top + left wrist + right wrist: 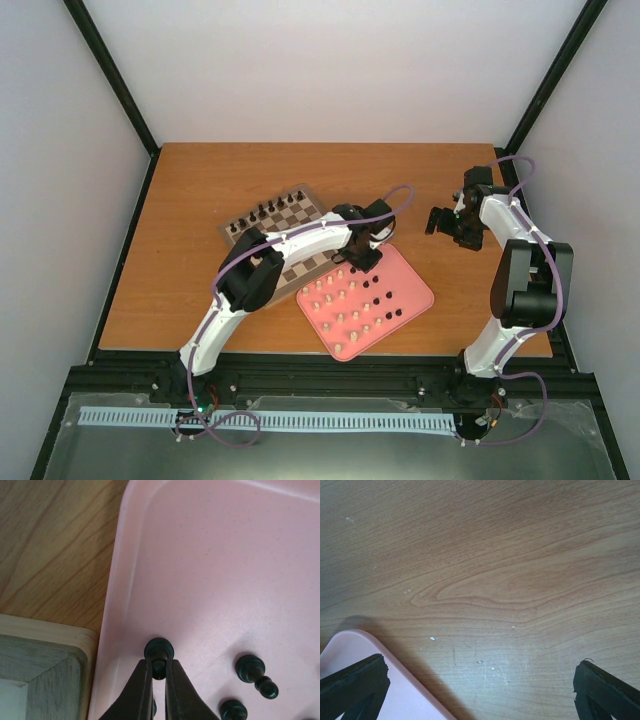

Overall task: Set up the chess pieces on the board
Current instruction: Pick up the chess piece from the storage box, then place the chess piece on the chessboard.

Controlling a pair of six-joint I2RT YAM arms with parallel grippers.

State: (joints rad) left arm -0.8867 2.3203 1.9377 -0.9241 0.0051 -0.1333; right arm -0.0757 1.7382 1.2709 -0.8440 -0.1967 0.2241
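Wooden surface (180,250): one. Chessboard (290,222): one. Pink tray (415,293): one. Grippers: two, the left gripper (365,258) and the right gripper (440,222).

Dark chessmen (265,210) on the board: one row, roughly seven; the exact figure is not legible.

On the tray: cream chessmen (342,293), over a dozen; dark ones, a handful.

The left wrist view shows three dark chessmen clearly, with slivers of two more.

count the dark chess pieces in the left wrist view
3: a gripped piece in the left tool, a second piece and third piece right of it on the pink tray. Others may be hidden.
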